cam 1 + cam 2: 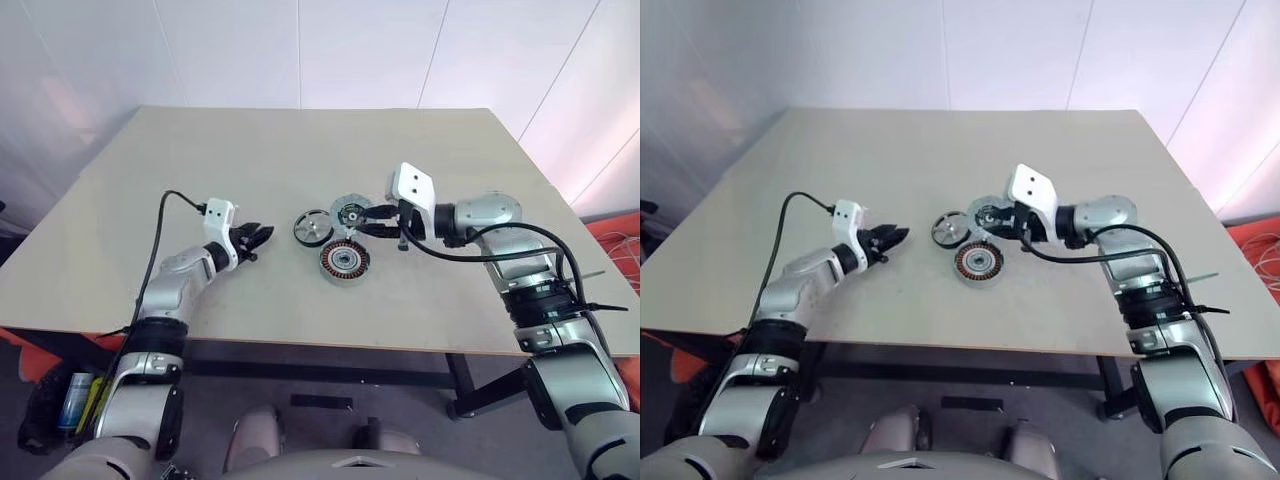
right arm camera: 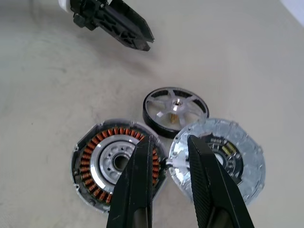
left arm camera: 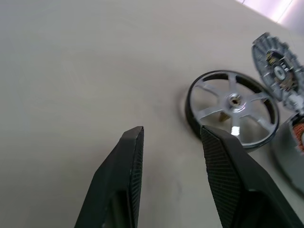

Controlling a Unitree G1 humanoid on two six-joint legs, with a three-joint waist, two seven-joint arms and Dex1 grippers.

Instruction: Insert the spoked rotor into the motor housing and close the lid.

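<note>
Rotor lies flat on the table, unheld, beside housing and lid.
The spoked rotor (image 3: 232, 110) looks rigid, light and slick-rimmed; grip its black rim. Left gripper (image 3: 173, 137) stands apart, empty; right gripper (image 2: 168, 142) narrowly parted, empty, above motor housing (image 2: 114, 164) and lid (image 2: 223, 159).

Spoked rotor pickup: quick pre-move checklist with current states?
1. Black-rimmed, silver-spoked rotor lies flat on the beige table, nothing on it: ok.
2. Copper-wound grey motor housing faces up, silver centre uncovered: ok.
3. Flat grey metal lid is off the housing, beside it: ok.
4. Left end effector is open and short of the rotor: ok.
5. Right end effector is open, holding nothing, but hangs over the gap between housing and lid: not ok, it crowds the insertion path.
6. Rotor's hub side for mating: cannot tell.
</note>
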